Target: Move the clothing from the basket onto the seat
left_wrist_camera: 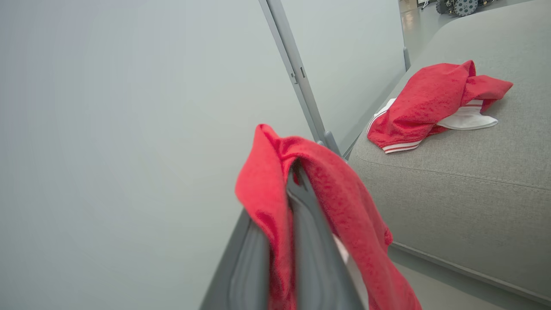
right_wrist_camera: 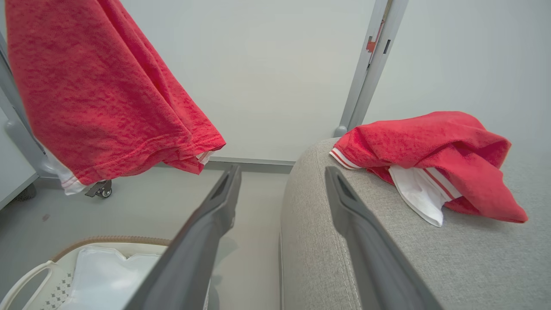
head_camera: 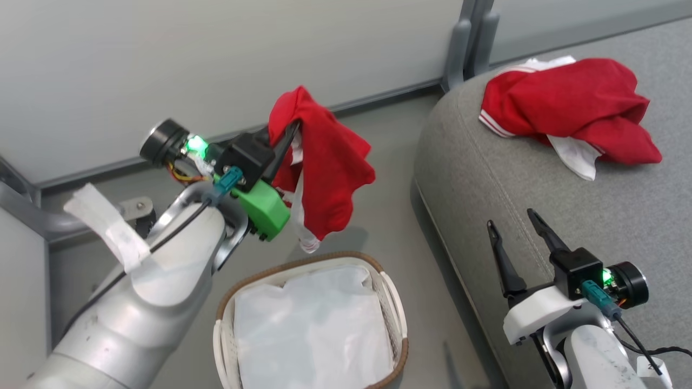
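Observation:
My left gripper (head_camera: 294, 127) is shut on a red garment (head_camera: 324, 167) and holds it in the air above and behind the basket (head_camera: 392, 302), left of the seat (head_camera: 476, 178). In the left wrist view the red garment (left_wrist_camera: 340, 202) drapes over both sides of the shut fingers (left_wrist_camera: 301, 224). A second red garment (head_camera: 573, 108) with white-striped hems lies crumpled on the grey seat. My right gripper (head_camera: 513, 224) stands open over the seat's left edge, nothing between its fingers (right_wrist_camera: 357, 224). The basket shows just its white liner (head_camera: 313, 329).
Grey partition walls with a metal post (head_camera: 467, 43) stand behind. Grey floor (head_camera: 394, 173) lies between basket and seat. A caster wheel (right_wrist_camera: 100, 189) sits by the left wall. The seat (right_wrist_camera: 430, 267) has free room in front of the lying garment (right_wrist_camera: 430, 150).

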Motion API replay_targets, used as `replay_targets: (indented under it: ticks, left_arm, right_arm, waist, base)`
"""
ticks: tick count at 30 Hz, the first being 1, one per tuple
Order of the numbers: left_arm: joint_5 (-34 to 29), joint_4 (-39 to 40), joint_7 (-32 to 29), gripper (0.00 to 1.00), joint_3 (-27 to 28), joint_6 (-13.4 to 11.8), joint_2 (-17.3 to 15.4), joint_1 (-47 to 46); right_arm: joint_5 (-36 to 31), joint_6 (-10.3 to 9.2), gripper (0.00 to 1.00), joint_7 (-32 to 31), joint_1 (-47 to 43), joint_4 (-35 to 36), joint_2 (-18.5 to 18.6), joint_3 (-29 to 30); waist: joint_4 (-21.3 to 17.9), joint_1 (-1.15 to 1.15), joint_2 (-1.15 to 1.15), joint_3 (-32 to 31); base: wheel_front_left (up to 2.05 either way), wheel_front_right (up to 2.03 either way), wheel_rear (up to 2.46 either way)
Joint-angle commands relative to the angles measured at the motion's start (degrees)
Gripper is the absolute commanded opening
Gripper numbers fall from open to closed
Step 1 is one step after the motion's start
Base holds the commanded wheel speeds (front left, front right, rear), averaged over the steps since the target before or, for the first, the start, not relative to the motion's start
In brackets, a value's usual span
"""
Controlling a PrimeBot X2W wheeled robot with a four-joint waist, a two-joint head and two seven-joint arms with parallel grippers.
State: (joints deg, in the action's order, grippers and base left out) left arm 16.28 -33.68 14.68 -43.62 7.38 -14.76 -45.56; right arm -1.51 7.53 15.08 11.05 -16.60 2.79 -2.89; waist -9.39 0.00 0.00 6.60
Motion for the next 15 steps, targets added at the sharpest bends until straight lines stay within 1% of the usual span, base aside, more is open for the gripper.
replay_targets:
  ticks: [1, 7, 15]
  left_arm:
    - [0.6, 0.1, -0.1, 0.0, -0.6, 0.1, 0.0, -1.8]
    - [2.5, 0.3, -0.4, 0.0, -4.7, 0.2, 0.3, -8.7]
    - [4.0, 3.6, 0.1, 0.0, -8.5, 0.2, -0.4, -13.3]
  right_arm:
    - [0.0, -0.08, 1.0, 0.1, -1.0, -0.2, 0.2, -0.5]
    - [0.5, -0.08, 1.0, 0.1, 0.0, 0.3, 0.2, -4.4]
    - [-1.8, -0.08, 1.0, 0.1, 4.6, -1.0, 0.2, -9.3]
  waist:
    - [1.2, 0.0, 0.0, -4.8]
    - [0.7, 0.0, 0.0, -6.1]
    - [0.8, 0.0, 0.0, -6.7]
  base:
    - [0.0, 0.0, 0.0]
    - [0.0, 0.0, 0.0]
    - [0.0, 0.0, 0.0]
